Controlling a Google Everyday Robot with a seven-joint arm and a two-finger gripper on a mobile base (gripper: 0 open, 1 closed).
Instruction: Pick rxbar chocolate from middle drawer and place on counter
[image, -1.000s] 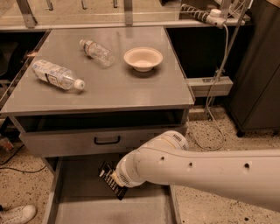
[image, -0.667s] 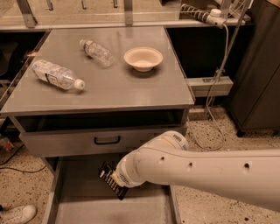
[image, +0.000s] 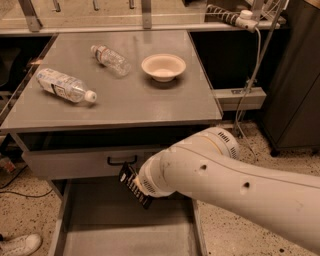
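The rxbar chocolate (image: 133, 185) is a black wrapper with white print, tilted and held above the open middle drawer (image: 120, 232), just below the upper drawer front. My gripper (image: 142, 187) is at the end of the white arm (image: 225, 175) and is mostly hidden behind the wrist. It is shut on the bar's right long edge. The counter (image: 130, 102) is the grey tabletop above it.
Two water bottles (image: 65, 86) (image: 111, 56) lie on the counter's left and back. A white bowl (image: 163, 66) stands at its back right. A closed drawer front with a black handle (image: 121, 161) sits just above the bar. A shoe (image: 20, 245) is on the floor at the left.
The bar and my gripper have risen from low in the drawer to just under the upper drawer's front. Nothing on the counter has moved.
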